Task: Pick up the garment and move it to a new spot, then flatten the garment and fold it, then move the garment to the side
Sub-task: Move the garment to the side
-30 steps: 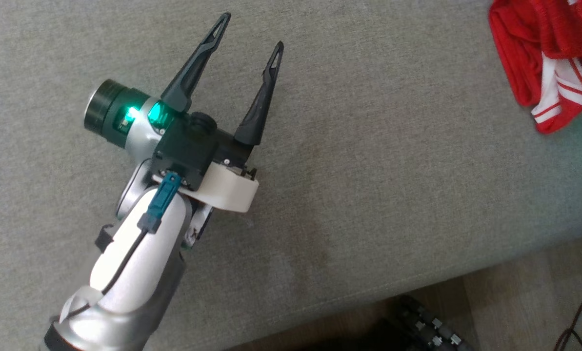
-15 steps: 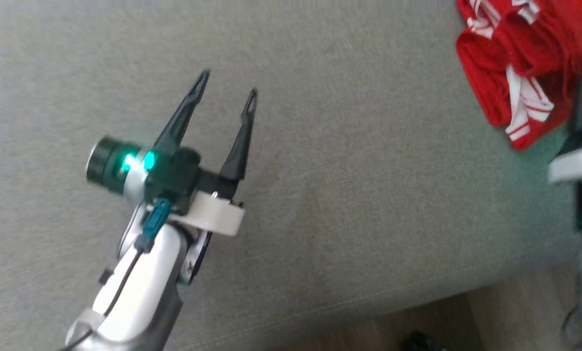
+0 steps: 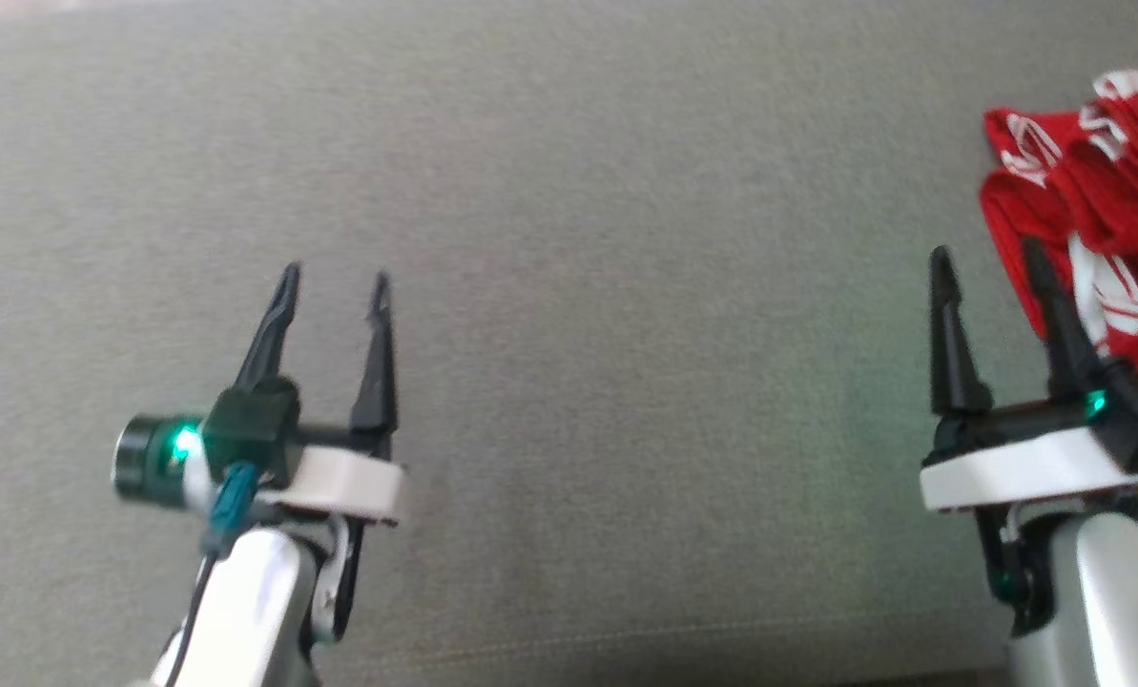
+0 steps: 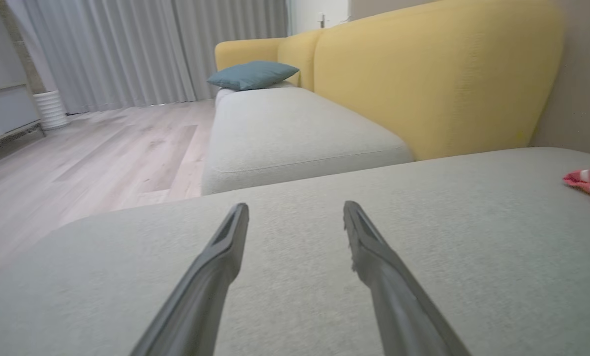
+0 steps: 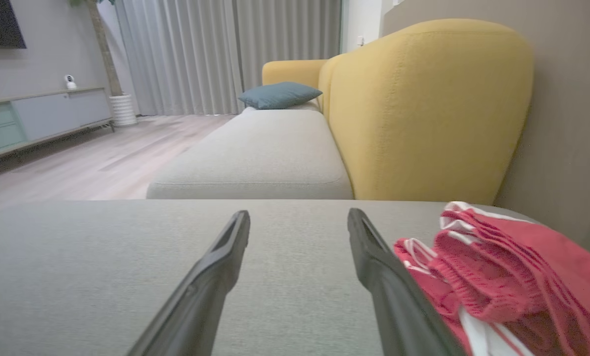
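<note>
We find a broad grey upholstered seat [image 3: 626,286] spanning the work area, both arms poised over it. Beyond its far edge stands a yellow sofa backrest [image 4: 423,74], with a second grey seat cushion [image 4: 295,128] running along its foot. Pale grey curtains [image 5: 201,54] hang across the far wall, and a light wood floor [image 4: 102,148] lies between them and the seating. A low cabinet [image 5: 37,118] sits against the wall on the left of the right wrist view.

The garment [image 3: 1093,191] – red with white stripes – lies folded in a loose bundle at the right side of the seat, near its back. It is ungripped.

The right gripper [image 3: 985,250] sits at the lower right of the head view, fingers parted wide and holding nothing. Its outer finger lies just beside the bundle's near edge; we cannot tell whether it touches the cloth. The left gripper [image 3: 335,277] hangs over bare upholstery well apart from the garment, fingers likewise spread and empty.

A teal pillow [image 5: 280,95] rests at the far end of the second cushion. A white ribbed pot [image 5: 122,110] stands on the floor by the curtains.
</note>
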Tool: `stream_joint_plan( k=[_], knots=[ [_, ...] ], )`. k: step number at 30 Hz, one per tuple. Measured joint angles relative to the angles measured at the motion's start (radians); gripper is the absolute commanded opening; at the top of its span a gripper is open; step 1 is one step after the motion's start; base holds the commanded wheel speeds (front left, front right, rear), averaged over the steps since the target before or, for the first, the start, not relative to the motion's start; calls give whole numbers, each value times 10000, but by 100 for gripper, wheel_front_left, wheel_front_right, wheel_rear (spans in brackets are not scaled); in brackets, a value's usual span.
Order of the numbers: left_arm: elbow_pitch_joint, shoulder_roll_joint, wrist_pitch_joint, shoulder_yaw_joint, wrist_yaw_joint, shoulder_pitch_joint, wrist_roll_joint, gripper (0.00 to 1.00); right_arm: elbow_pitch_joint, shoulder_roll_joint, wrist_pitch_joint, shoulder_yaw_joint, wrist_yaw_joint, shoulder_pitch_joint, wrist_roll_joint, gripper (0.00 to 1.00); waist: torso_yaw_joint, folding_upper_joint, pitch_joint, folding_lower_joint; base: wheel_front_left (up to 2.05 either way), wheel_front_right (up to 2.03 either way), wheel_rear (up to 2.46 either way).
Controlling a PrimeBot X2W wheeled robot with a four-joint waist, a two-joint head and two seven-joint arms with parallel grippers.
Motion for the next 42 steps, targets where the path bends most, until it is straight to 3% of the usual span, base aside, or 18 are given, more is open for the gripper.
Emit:
stream_joint_plan(
  k=[7,24,42],
  knots=[
    [-2,209,0,349,290,955,-309,100,-263,148,322,48,0,801,40,100,440,0,-745,0,0,0,0],
    [61,577,313,249,232,2223,-431,100,-663,293,802,188,0,2511,635,100,371,0,-2212,0,0,0,0],
    [-180,848,548,25,234,2525,-535,100,-723,303,882,278,0,2834,894,100,334,0,-2470,0,0,0,0]
  ],
)
